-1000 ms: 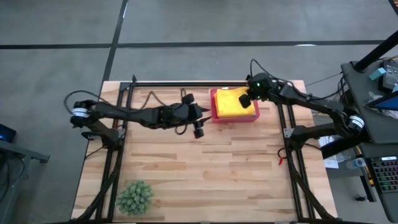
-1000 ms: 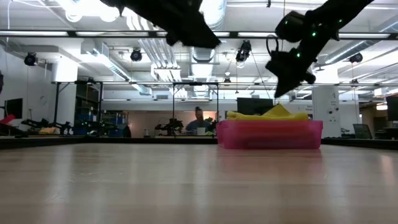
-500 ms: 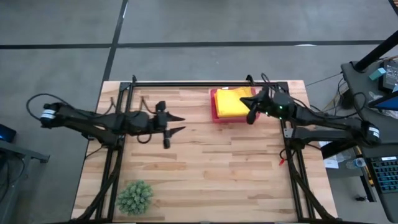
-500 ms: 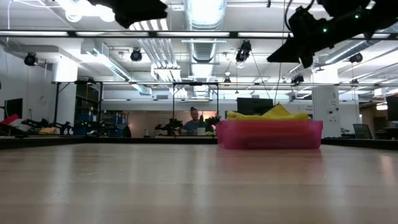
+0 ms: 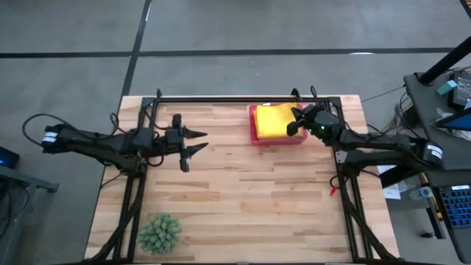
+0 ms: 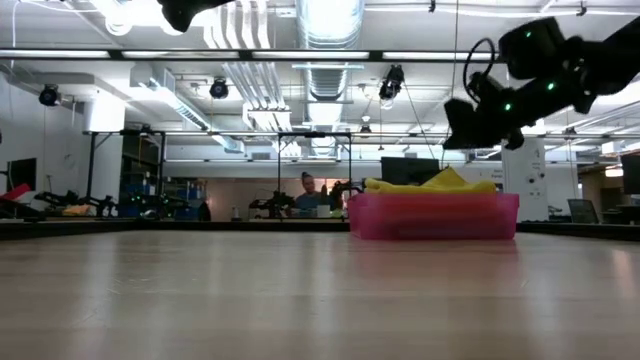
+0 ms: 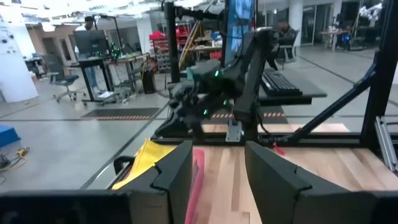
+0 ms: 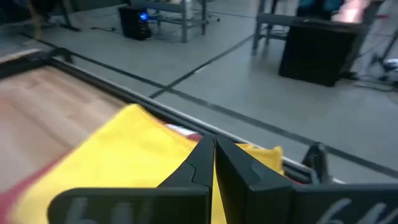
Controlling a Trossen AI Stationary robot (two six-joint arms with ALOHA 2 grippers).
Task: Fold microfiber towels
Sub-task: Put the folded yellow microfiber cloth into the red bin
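A yellow microfiber towel [image 5: 271, 120] lies folded in the pink tray [image 5: 254, 137] at the table's far right; in the low view the towel [image 6: 440, 183] humps above the tray's wall [image 6: 430, 215]. My right gripper [image 5: 292, 126] hangs shut above the tray's right part, clear of the towel [image 8: 124, 149], pointing almost level. My left gripper [image 5: 202, 140] stands open and level over the bare table left of the tray, with nothing between its fingers [image 7: 180, 177]. The other towels are out of view.
A spiky green plant ball [image 5: 160, 233] sits at the table's near left corner. The wooden tabletop [image 5: 250, 191] stretches between the arms' dark frames. Beyond the table the low view shows a workshop with a person [image 6: 310, 190] far off.
My left gripper has drawn back from the tray toward the table's left edge, staying open. My right gripper has tipped from pointing down at the towel to nearly level, staying shut above the tray. The towel has kept its place.
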